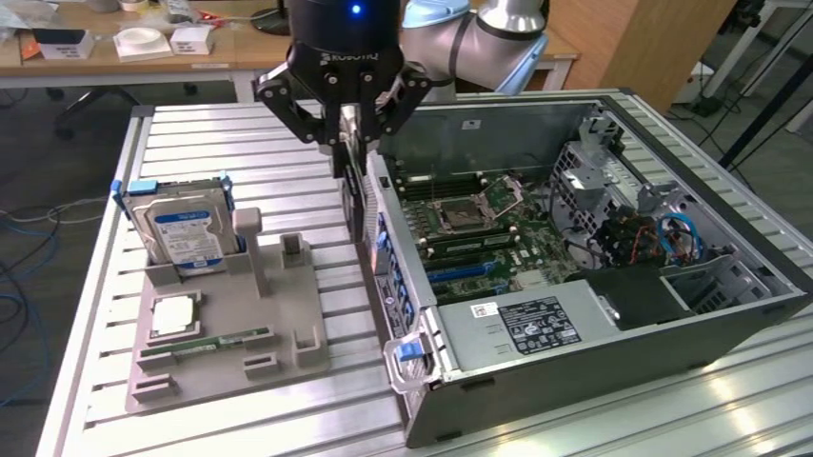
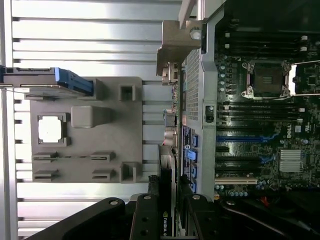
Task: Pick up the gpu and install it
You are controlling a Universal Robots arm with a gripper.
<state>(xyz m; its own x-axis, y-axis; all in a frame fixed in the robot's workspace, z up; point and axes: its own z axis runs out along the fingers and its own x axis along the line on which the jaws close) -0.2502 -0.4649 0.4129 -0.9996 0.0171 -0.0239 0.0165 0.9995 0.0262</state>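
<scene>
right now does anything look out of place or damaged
Nothing looks damaged or spilled. Only oddity: the CPU socket in the open case has its frame flipped up, while a silver square chip lies outside on the grey tray.

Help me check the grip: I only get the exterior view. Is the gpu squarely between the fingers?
Observer: Yes. In the wrist view, the fingers press the gpu from both sides.
Operator: Is it over the slots?
Observer: No. It lines up outside the case wall, between case and tray.
Operator: Which edge faces the wrist camera?
Observer: The one with a green logo.
</scene>
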